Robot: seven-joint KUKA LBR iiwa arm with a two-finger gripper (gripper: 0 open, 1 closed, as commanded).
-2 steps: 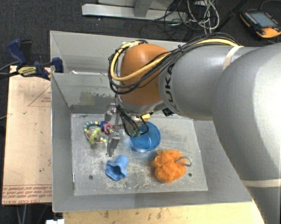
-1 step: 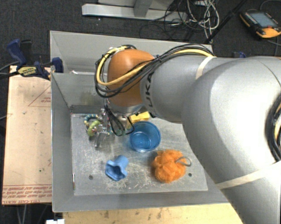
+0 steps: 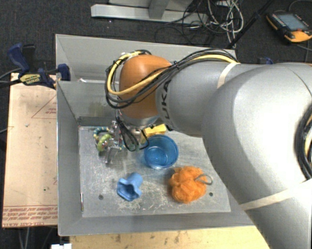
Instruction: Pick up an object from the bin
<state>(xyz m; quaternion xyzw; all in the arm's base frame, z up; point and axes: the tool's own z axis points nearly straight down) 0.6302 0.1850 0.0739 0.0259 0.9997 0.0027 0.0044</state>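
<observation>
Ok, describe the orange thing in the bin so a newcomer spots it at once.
In the grey metal bin, look at the floor's lower right corner. Below-right of the round blue plastic cup lies a fluffy orange mesh ball, the only fuzzy orange thing there.

I note blue round plastic cup [image 3: 161, 152] | orange fuzzy puff [image 3: 187, 184] | pale-blue crumpled lump [image 3: 129, 188] | grey scuffed metal bin [image 3: 91, 185]
</observation>
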